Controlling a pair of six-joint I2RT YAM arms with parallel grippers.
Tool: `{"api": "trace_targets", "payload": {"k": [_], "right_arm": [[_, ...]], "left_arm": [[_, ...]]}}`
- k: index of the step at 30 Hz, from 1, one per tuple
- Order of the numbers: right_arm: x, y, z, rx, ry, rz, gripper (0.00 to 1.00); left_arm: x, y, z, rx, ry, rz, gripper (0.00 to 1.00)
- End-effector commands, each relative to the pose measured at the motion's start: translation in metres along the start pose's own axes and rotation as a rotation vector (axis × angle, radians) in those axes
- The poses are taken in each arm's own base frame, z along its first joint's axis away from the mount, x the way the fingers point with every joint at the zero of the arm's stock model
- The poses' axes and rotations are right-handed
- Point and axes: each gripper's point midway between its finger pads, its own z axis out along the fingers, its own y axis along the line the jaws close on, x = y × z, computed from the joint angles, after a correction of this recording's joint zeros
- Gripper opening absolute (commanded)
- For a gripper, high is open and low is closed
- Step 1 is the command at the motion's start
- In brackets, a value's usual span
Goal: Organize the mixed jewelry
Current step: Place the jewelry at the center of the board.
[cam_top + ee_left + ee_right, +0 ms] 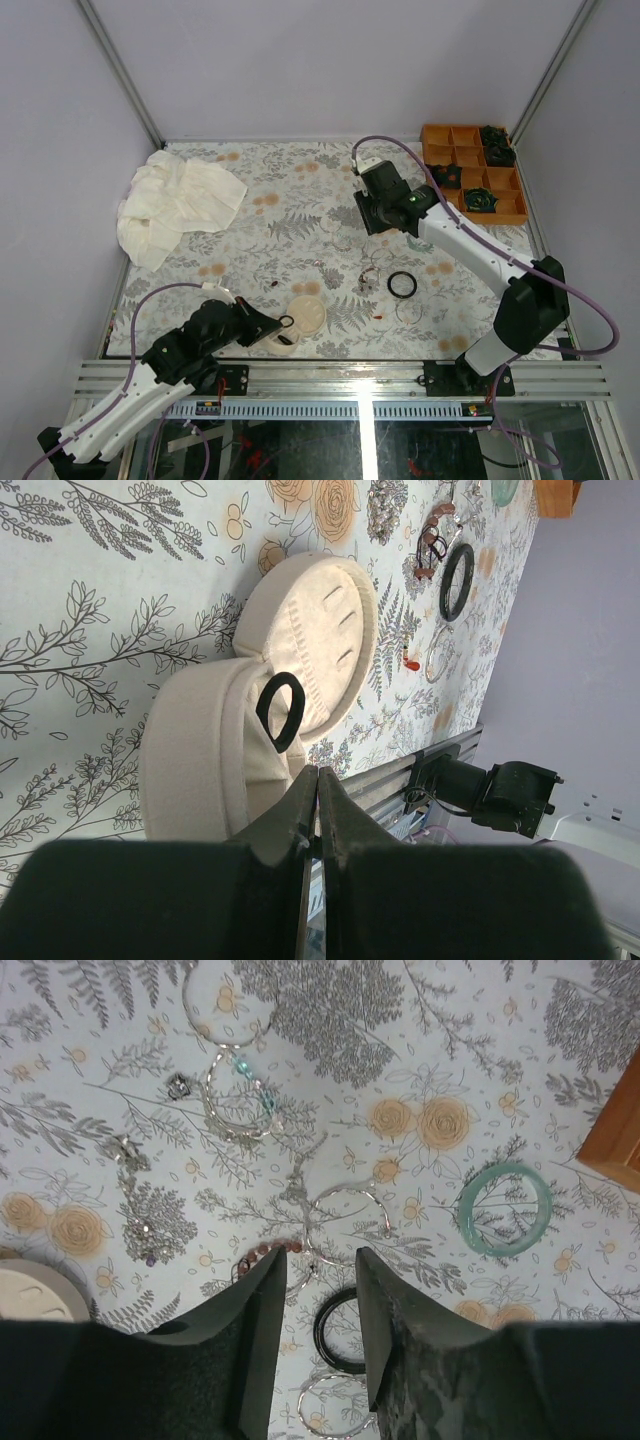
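Between the fingers of the right tool [318,1257], a plain gap: jaws apart, gripping nothing, hovering over the floral bench [450,1040]. Directly under the tips, the mixed jewelry [372,272], lying flat, strung out ahead of the tool. Nearest, a glossy black ring [322,1332]; farthest ahead-left, a thin silver bangle [268,1103]; off to the right, a smooth green bangle [465,1210]. Elsewhere, the left tool [318,772], fingers pressed together, nothing seen between them. Tips at a cream round dish [300,590], contact unclear. On that dish, a small black ring [260,708].
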Motion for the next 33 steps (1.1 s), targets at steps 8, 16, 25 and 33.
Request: {"api": "trace_targets", "payload": {"k": [8,16,25,33], "right_arm": [[0.038,0.005,0.006,-0.029,0.060,0.059,0.49],[0.093,0.011,0.012,-0.062,0.156,0.110,0.39],[0.116,0.004,0.037,0.002,0.235,0.134,0.37],[0.116,0.018,0.040,-0.074,0.239,0.141,0.37]], "left_arm": [[0.010,0.041,0.011,-0.108,0.023,0.019,0.01],[0.010,0.041,0.011,-0.109,0.023,0.020,0.00],[0.009,0.041,0.010,-0.108,0.022,0.021,0.01],[0.009,0.041,0.010,-0.108,0.019,0.019,0.01]]}}
